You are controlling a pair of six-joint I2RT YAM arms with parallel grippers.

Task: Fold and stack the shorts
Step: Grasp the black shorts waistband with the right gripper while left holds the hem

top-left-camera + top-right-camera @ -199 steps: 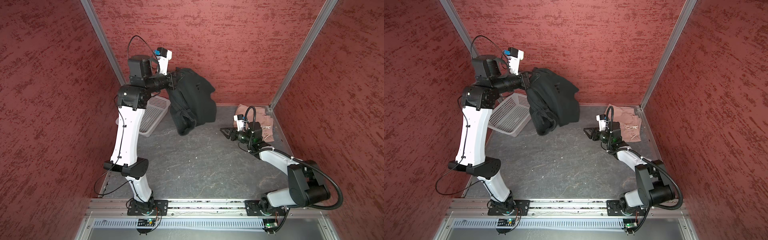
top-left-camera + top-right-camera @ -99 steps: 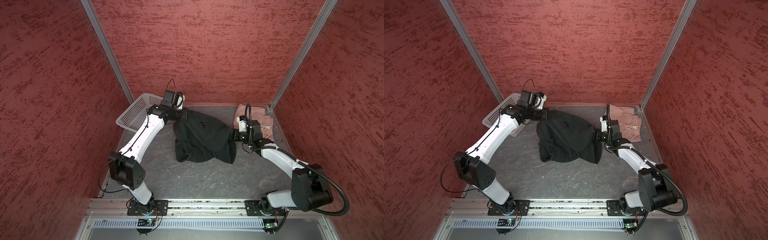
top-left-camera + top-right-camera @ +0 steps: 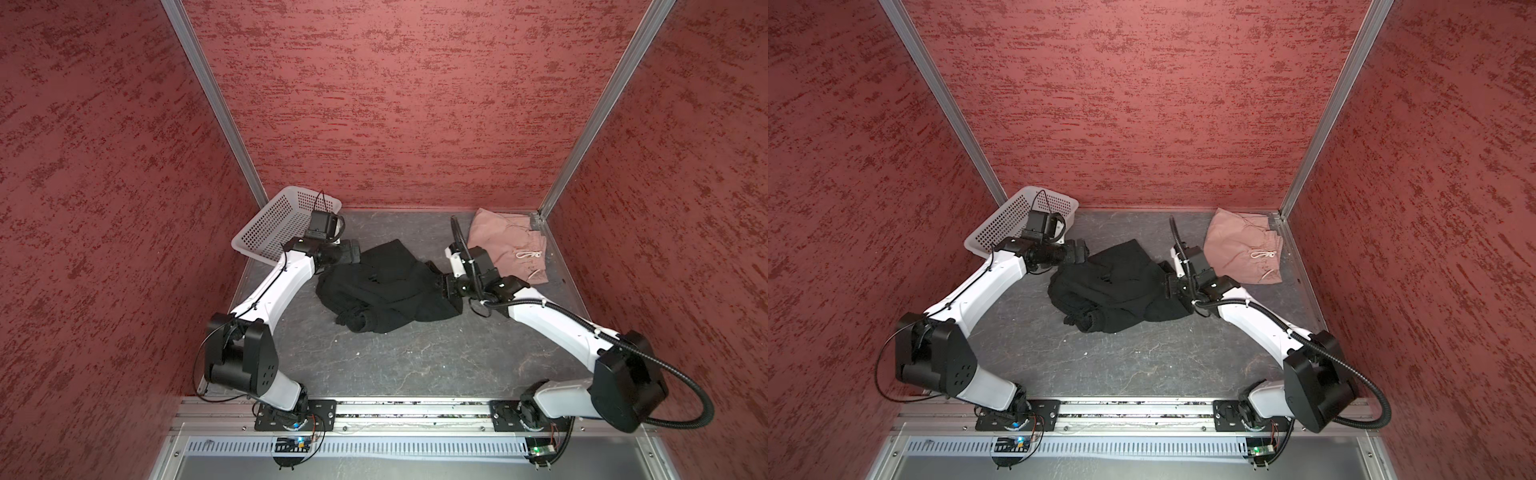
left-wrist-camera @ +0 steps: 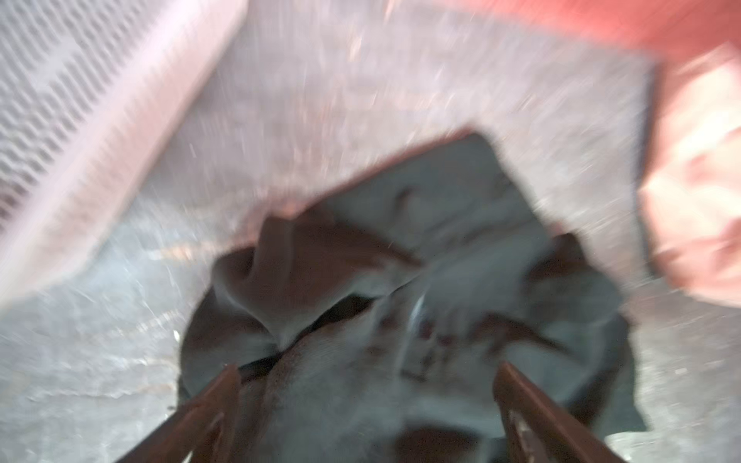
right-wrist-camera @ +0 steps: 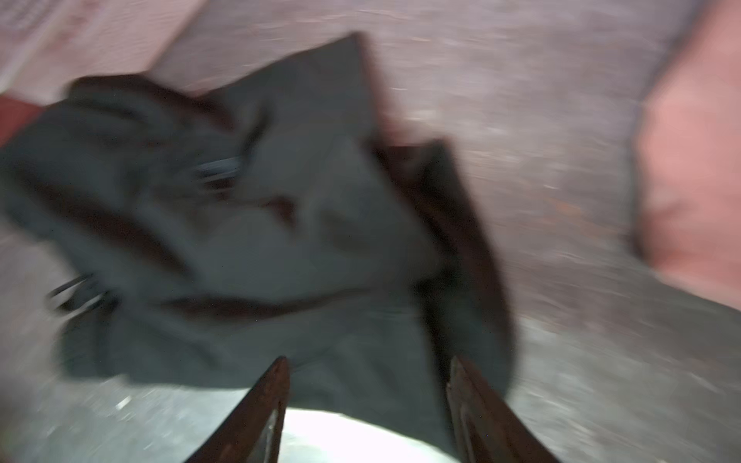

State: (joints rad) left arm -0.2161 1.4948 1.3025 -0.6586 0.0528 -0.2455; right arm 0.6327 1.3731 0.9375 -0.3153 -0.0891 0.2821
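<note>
The left tool (image 3: 353,254) sat low over the tabletop (image 3: 415,361) at the far left corner of the black shorts (image 3: 386,291), just in front of the white perforated basket (image 3: 270,224). In the left wrist view, blurred as it was, its two fingers (image 4: 224,401) stood wide apart, released, with the black cloth (image 4: 441,200) lying loose between and beyond them and nothing pinched. The right tool (image 3: 444,286) reached in from the other side and met the right edge of the same garment. In the right wrist view its fingers (image 5: 276,401) were also spread, somewhat narrower than the left pair, with the dark fabric (image 5: 280,220) running across in front of them. No cloth was clamped there that I could make out, though that picture was smeared too.

In both top views the black shorts lay crumpled near the middle of the tabletop, between the two tools, with a bunched roll of fabric at the near edge. The pink shorts (image 3: 507,249) lay flat in the far right corner, apart from the black pair and just behind the right wrist, with the pale drawstring (image 3: 530,255) showing on top. The basket stood upright in the far left corner.
</note>
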